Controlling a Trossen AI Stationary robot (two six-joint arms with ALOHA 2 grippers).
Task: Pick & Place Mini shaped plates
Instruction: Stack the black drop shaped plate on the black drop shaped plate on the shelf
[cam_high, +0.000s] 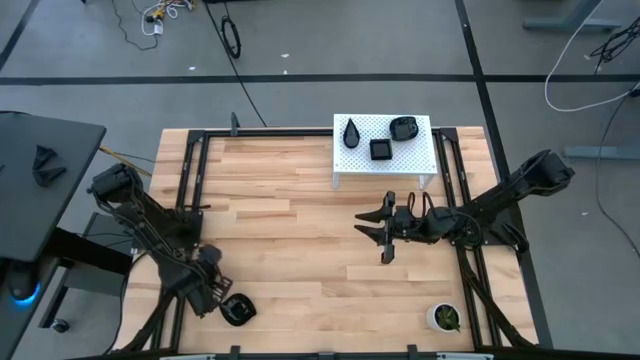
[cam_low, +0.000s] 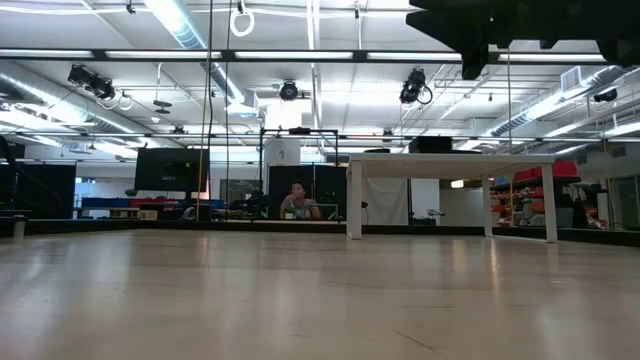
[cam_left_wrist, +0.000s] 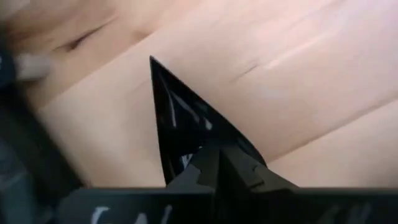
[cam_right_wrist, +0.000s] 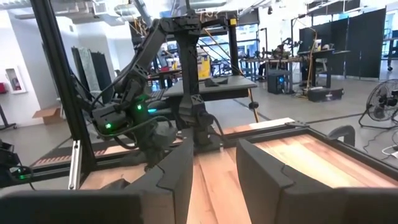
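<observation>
Counting five plates (cam_high: 381, 149), one stand (cam_high: 343, 170).

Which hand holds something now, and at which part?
The left hand holds a black teardrop plate by its wide end. The right hand holds nothing.

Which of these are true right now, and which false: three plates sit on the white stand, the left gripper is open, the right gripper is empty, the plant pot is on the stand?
1. Three black plates sit on the white stand. True: a teardrop plate, a square plate, a rounded plate.
2. The left gripper is open. False: it is shut on a pointed black plate.
3. The right gripper is empty. True: open, above bare table.
4. The plant pot is on the stand. False: it stands at the table's near right corner.
</observation>
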